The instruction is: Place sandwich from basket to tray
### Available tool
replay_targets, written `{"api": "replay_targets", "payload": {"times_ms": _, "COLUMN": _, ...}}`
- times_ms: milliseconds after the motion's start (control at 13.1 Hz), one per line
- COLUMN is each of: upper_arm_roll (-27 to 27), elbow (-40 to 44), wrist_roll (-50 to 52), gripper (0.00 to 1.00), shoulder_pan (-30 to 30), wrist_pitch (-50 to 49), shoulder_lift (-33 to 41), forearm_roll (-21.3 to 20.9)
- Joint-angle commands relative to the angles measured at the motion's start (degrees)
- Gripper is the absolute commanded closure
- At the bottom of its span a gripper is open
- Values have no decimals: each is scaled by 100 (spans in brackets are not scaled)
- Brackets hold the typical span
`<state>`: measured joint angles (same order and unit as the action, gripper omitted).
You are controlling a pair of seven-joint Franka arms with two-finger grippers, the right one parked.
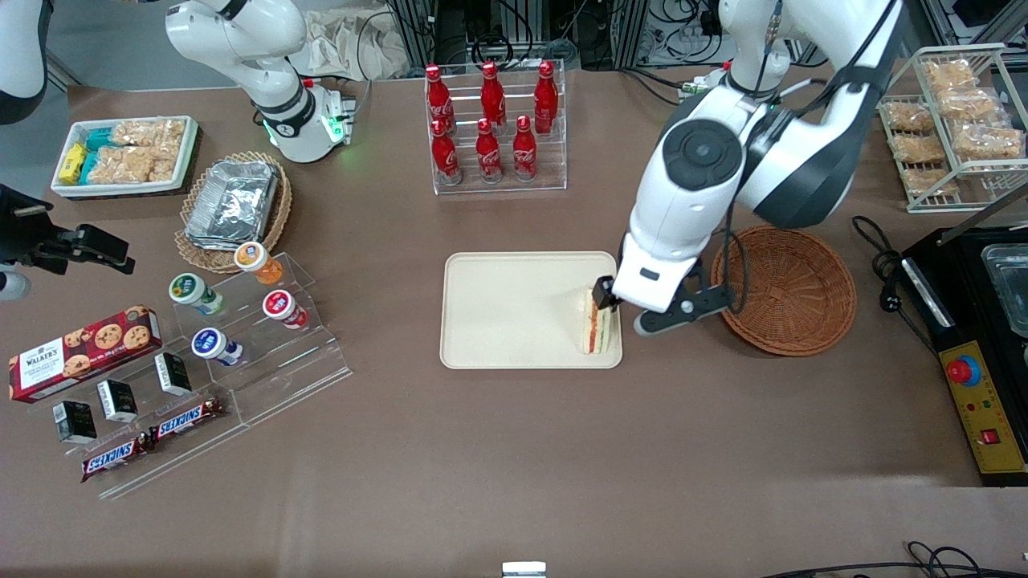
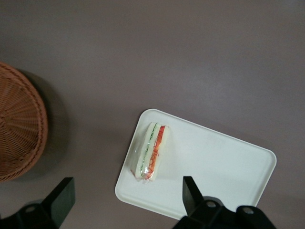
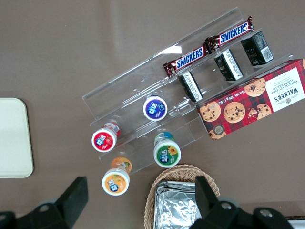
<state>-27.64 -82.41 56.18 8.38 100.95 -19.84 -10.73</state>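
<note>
Brown table, sandwich point(image 2: 151, 152) on tray point(image 2: 224, 162), claw point(image 2: 126, 195) spread above

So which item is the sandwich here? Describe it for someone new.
Find the cream tray mid-table. The sandwich lies on its end nearest the brown basket, under the open gripper: a white wedge striped red-orange and green, the tray's only item.

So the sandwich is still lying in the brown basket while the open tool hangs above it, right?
Not quite. The sandwich lies on the tray, near its edge, as the left wrist view shows. The basket holds nothing. The open tool does hang above the sandwich.
</note>
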Motion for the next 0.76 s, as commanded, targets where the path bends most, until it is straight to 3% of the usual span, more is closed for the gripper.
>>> {"api": "replay_targets", "payload": {"times_ms": 0, "upper_arm_roll": 13, "elbow": 478, "wrist_roll": 42, "gripper": 0, "shoulder_pan": -151, "wrist_pitch": -767, "shoulder_lift": 278, "forearm_roll": 168}}
{"api": "replay_targets", "payload": {"times_ms": 153, "upper_arm_roll": 13, "elbow": 550, "wrist_roll": 7, "gripper": 0, "shoulder_pan": -554, "wrist_pitch": -1024, "shoulder_lift": 646, "forearm_roll": 474}}
{"api": "replay_targets", "payload": {"times_ms": 306, "upper_arm_roll": 39, "elbow": 524, "wrist_roll": -194, "gripper": 0, "shoulder_pan": -845, "wrist_pitch": -1260, "shoulder_lift": 980, "forearm_roll": 520}}
{"api": "replay_targets", "payload": {"times_ms": 535, "upper_arm_roll": 888, "elbow": 419, "wrist_roll": -1412, "gripper": 0, "shoulder_pan": -820, "wrist_pitch": -1595, "shoulder_lift": 1455, "forearm_roll": 747}}
{"api": "replay_targets", "payload": {"times_ms": 688, "upper_arm_roll": 1574, "elbow": -71, "wrist_roll": -2545, "gripper": 0, "shoulder_pan": -802, "wrist_pitch": -1605, "shoulder_lift": 1929, "forearm_roll": 941}}
